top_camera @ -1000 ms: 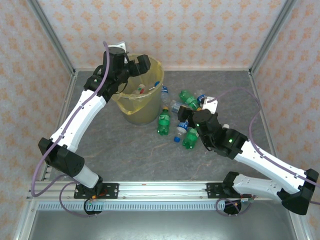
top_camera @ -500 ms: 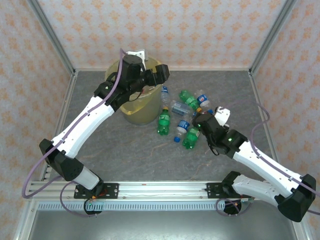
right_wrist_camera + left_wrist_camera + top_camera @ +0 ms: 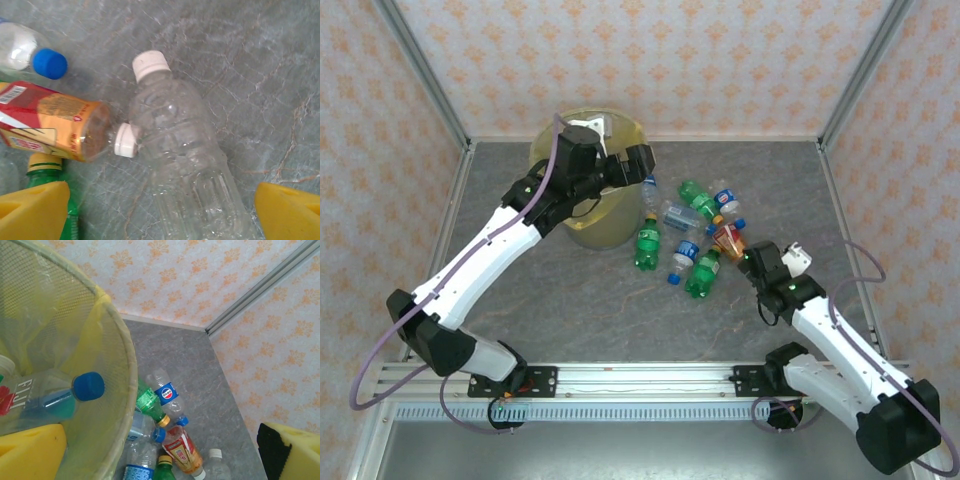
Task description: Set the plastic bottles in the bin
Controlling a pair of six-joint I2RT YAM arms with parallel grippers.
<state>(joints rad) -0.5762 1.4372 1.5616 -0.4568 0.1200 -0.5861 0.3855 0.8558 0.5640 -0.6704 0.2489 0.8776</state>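
The bin [image 3: 582, 215], lined with a yellow bag, stands at the back left, and a clear blue-capped bottle [image 3: 47, 397] lies inside it. My left gripper [image 3: 638, 160] hangs open and empty over its right rim [image 3: 127, 390]. Several plastic bottles lie in a cluster right of the bin: green ones [image 3: 647, 245], a clear blue-labelled one [image 3: 167, 392] and an orange one [image 3: 728, 238]. My right gripper [image 3: 754, 262] is open just right of the cluster. Its yellow fingers [image 3: 287, 210] straddle a clear white-capped bottle [image 3: 185, 165] lying on the table without touching it.
The grey marbled tabletop [image 3: 580, 300] is bare in front of the bin and the bottles. Patterned walls with metal corner posts [image 3: 865, 70] close the back and sides. The orange bottle's white cap [image 3: 122, 140] touches the clear bottle's shoulder.
My left gripper has swung right from above the bin's middle to its right rim. My right arm has pulled back right and nearer, uncovering the orange bottle.
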